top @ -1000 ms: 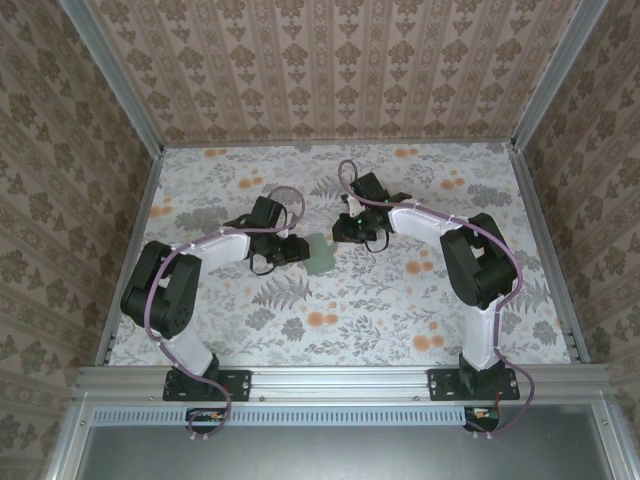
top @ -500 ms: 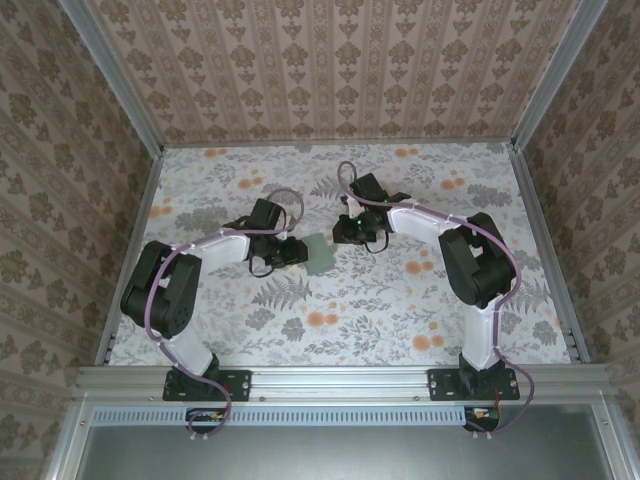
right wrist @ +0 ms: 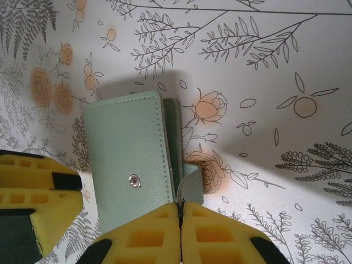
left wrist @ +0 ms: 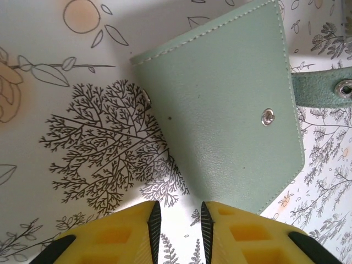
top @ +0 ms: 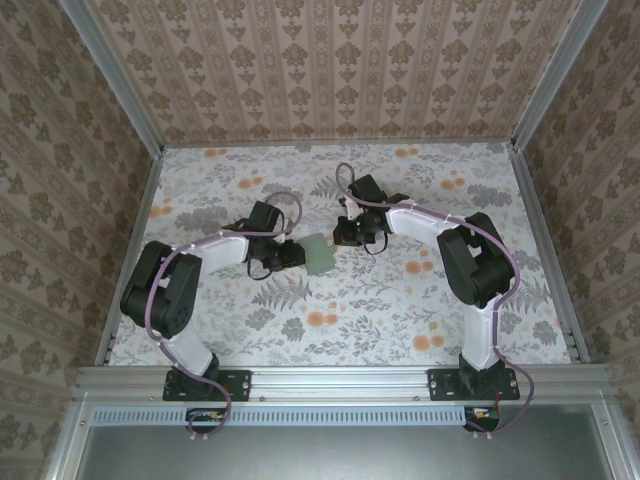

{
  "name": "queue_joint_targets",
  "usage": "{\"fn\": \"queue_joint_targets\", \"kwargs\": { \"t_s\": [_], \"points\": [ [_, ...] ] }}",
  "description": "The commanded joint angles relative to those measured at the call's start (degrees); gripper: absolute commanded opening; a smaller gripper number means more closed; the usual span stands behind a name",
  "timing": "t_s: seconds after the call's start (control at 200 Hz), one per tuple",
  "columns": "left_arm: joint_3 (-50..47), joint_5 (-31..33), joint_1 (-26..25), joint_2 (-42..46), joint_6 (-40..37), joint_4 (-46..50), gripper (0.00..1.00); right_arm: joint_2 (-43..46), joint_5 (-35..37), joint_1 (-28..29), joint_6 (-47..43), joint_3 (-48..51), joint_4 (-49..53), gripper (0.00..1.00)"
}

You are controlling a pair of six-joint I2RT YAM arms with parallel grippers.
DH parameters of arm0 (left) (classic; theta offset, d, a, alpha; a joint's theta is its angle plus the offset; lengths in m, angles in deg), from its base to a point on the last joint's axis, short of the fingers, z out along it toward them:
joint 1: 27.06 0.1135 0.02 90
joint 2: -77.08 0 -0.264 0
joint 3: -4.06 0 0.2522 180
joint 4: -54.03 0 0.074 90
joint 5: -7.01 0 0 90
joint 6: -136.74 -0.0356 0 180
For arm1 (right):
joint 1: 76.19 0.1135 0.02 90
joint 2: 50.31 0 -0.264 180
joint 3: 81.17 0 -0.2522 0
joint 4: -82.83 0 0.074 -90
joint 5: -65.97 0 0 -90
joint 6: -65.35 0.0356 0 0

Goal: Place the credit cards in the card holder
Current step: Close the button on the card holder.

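Left: your left tool (left wrist: 179, 212) sat low over the floral bench (top: 400, 300). Its yellow fingers (left wrist: 118, 234) stood a narrow gap apart, with only bench pattern showing between them and nothing gripped. One finger lay right at the near corner of the card holder (left wrist: 220, 110); you could not tell from the wrist view whether it touched.

Centre: the card holder lay flat on the bench between your two tools, folded shut, pale green outer face up. A small metal snap stud (left wrist: 268, 116) showed on that face. A matching green strap (left wrist: 319, 91) stuck out from one long edge, with its own snap at the free end.

Right: your right tool (right wrist: 180, 212) was fully closed, its pads pressed together just beside the holder's edge. The strap's free end curled down to the fingertips. Whether it was pinched between the pads or only resting against them could not be told.
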Motion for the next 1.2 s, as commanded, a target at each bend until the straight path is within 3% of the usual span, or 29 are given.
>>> {"fn": "queue_joint_targets", "kwargs": {
  "t_s": [0.0,0.13,0.545,0.895,1.195],
  "points": [
    [-0.5,1.0,0.2,-0.1,-0.9,0.1,0.29,1.7,-2.5,1.0,-1.0,-1.1,1.8,0.06],
    [-0.6,0.7,0.4,-1.7,-0.6,-1.0,0.29,0.8,-3.6,3.0,-2.9,-3.3,3.7,0.06],
    [1.5,-0.6,0.1,-4.1,0.0,-3.2,0.29,-4.1,4.9,6.2,-8.2,-10.1,13.7,0.05],
    [2.9,-1.2,-0.8,-5.3,0.1,-3.4,0.29,-6.5,4.3,6.2,-7.9,-11.6,13.3,0.05],
    [2.8,-1.5,-1.0,-5.6,0.1,-3.4,0.29,-7.1,9.0,6.0,-7.5,-12.9,15.1,0.05]
  ]
}}
